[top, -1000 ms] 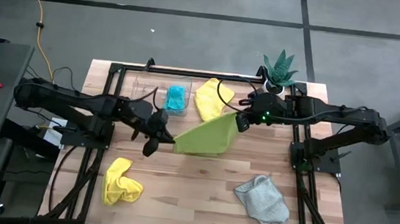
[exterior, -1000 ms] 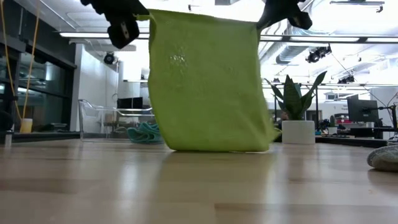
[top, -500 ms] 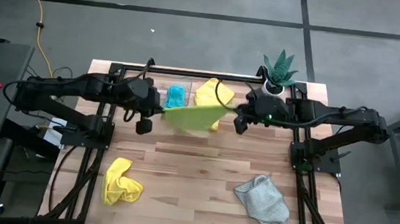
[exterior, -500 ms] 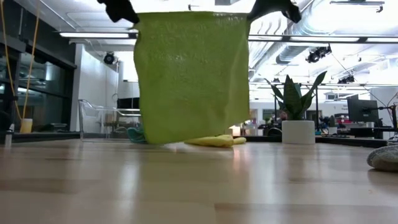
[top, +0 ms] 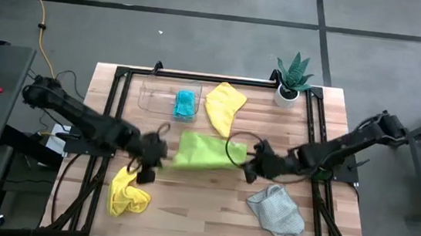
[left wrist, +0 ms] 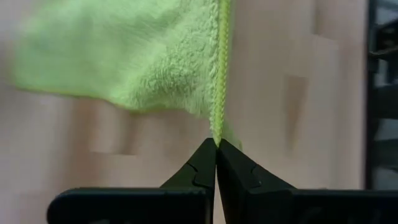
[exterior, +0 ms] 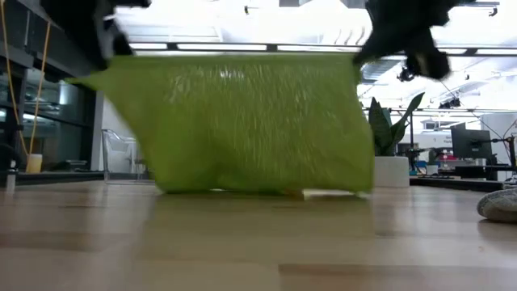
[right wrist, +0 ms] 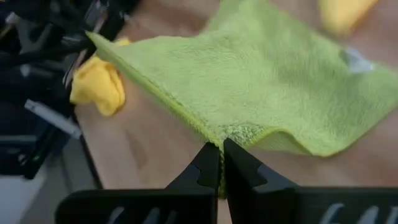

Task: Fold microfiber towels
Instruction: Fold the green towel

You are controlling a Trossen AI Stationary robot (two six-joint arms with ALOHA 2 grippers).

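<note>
The green towel [top: 201, 151] hangs stretched between the two hands just past the middle of the counter [top: 210, 203], toward 12 o'clock. The left hand [top: 150, 161] sits at the towel's 9 o'clock end, closed tight on a corner; its wrist view shows the dark fingers [left wrist: 199, 168] pressed together with the stitched hem running up from between them. The right hand [top: 250, 168] sits at the 3 o'clock end, likewise pinched on a corner, its fingers [right wrist: 208, 165] meeting on the hem.

In the low view the cloth spans wide, its top edge taut between the two hands and its bottom edge touching or just above the wood; which of the two cannot be told.

A yellow towel [top: 223, 105] lies spread at 12 o'clock, just beyond the green one. At its 9 o'clock side stands a clear tray [top: 154, 95] with the teal towel [top: 185, 104] inside, against the wall nearest the yellow one. A second yellow towel [top: 128, 190], crumpled, lies at 8 o'clock near the left hand. The grey towel [top: 275, 209] lies bunched at 4 o'clock, just below the right hand. A potted plant [top: 292, 79] stands at the 1 o'clock corner.
</note>
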